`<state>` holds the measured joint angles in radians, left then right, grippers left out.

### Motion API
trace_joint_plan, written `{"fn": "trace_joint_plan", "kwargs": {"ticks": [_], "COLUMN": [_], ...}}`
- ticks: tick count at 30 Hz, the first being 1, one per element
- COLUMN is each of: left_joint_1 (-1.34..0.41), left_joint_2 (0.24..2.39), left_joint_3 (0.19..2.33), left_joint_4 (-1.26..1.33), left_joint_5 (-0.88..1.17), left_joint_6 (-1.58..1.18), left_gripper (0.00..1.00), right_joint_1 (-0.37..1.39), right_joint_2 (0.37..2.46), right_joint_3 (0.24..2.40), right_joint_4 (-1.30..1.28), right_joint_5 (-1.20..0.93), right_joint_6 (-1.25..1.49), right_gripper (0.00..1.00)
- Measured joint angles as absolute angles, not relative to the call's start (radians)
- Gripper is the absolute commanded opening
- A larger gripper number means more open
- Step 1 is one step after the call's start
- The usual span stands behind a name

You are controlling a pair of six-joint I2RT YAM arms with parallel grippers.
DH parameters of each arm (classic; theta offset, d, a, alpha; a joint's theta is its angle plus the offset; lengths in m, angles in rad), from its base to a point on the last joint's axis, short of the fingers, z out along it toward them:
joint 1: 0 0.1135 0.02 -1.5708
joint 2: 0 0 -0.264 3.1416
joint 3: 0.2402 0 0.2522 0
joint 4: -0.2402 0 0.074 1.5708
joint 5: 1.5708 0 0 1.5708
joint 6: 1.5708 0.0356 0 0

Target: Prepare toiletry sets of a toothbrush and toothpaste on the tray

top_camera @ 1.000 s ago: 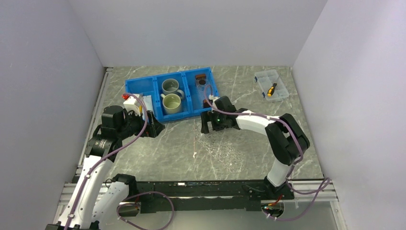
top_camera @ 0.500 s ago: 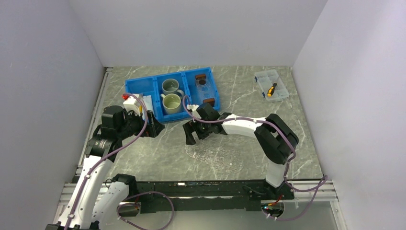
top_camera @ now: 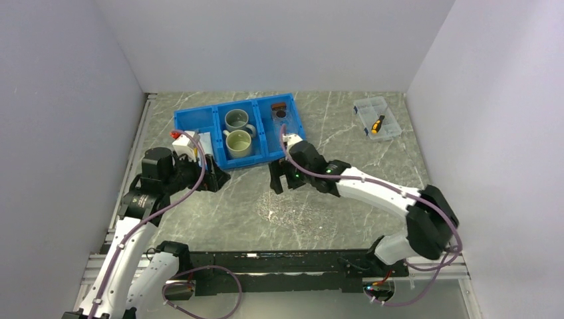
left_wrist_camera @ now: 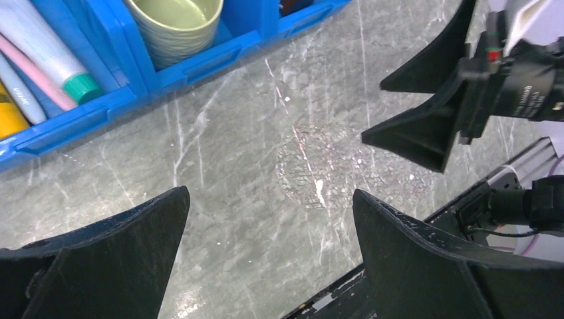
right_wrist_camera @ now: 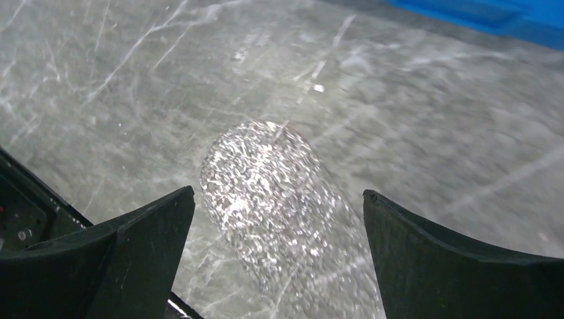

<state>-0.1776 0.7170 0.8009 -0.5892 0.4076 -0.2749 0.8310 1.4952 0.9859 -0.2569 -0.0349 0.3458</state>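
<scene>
Left fingers (left_wrist_camera: 113,259) and right fingers (right_wrist_camera: 113,259) are spread wide, holding nothing, over the counter (top_camera: 233,206). Only the overhead view shows the whole blue bin (top_camera: 193,119), with the tray (top_camera: 279,106) in its right compartment, just beyond the right fingers. The left wrist view alone makes out the toothpaste (left_wrist_camera: 40,43) and toothbrush (left_wrist_camera: 16,90) in the bin's left compartment, near the left fingers.

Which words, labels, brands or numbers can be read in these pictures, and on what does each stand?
No text can be read for certain.
On the toothbrush in the blue bin: small dark print, too small to read.
On the right pincer: faint white print on its black housing, blurred.
On the toothpaste: no print shows.
</scene>
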Motion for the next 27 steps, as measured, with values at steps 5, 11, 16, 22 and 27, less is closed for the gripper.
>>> {"fn": "trace_joint_plan", "kwargs": {"ticks": [5, 11, 16, 22, 27], "left_joint_1": [-0.188, -0.194, -0.245, -0.331, -0.38], "left_joint_2": [0.721, 0.714, 0.709, 0.721, 0.779], "left_joint_3": [0.798, 0.754, 0.689, 0.624, 0.585], "left_joint_4": [-0.585, -0.556, -0.508, -0.452, -0.377], "left_joint_5": [0.45, 0.525, 0.569, 0.571, 0.568], "left_joint_6": [-0.3, -0.355, -0.406, -0.465, -0.511], "left_gripper": [0.99, 0.99, 0.99, 0.99, 0.99], "right_joint_1": [0.83, 0.829, 0.829, 0.829, 0.829], "right_joint_2": [1.314, 1.096, 1.02, 0.919, 0.854], "right_joint_3": [0.9, 0.776, 0.743, 0.655, 0.613], "right_joint_4": [-0.35, -0.505, -0.619, -0.737, -0.819], "right_joint_5": [0.1, 0.155, 0.159, 0.149, 0.143], "right_joint_6": [0.463, 0.609, 0.71, 0.805, 0.871], "right_gripper": [1.0, 1.0, 1.0, 1.0, 1.0]}}
